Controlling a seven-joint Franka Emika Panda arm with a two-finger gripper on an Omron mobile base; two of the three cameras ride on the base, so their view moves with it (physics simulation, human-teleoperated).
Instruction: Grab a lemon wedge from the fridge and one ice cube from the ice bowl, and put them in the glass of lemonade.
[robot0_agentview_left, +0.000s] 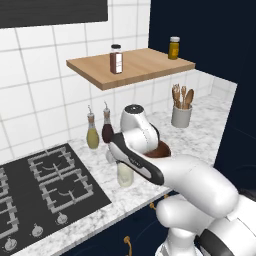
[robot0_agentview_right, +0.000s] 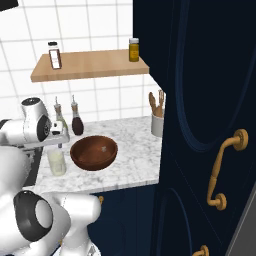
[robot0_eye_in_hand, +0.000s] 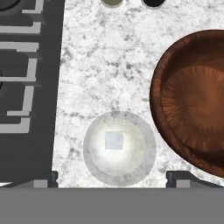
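I am looking straight down through the hand view, where the gripper (robot0_eye_in_hand: 112, 179) is hanging with its two dark tips spread wide apart and holding nothing. Directly between and beyond them the glass of lemonade (robot0_eye_in_hand: 119, 148) is standing on the marble counter (robot0_eye_in_hand: 109, 65), and this view alone is showing a small pale square floating in its middle — an ice cube (robot0_eye_in_hand: 113, 141). Just to the glass's side, close but not touching, the ice bowl (robot0_eye_in_hand: 192, 105) is sitting; its inside is looking bare from here.

From the right base view I am seeing the hand side-on above the glass of lemonade (robot0_agentview_right: 56, 162), and the ice bowl (robot0_agentview_right: 93, 152) beside it is showing a small grey speck in its bottom that the hand camera is cutting off. The left base view is hiding most of the bowl behind the arm — only a brown rim (robot0_agentview_left: 161, 150) is peeking out — while the glass (robot0_agentview_left: 125, 176) is standing under the wrist, near the stove (robot0_agentview_left: 45, 185).
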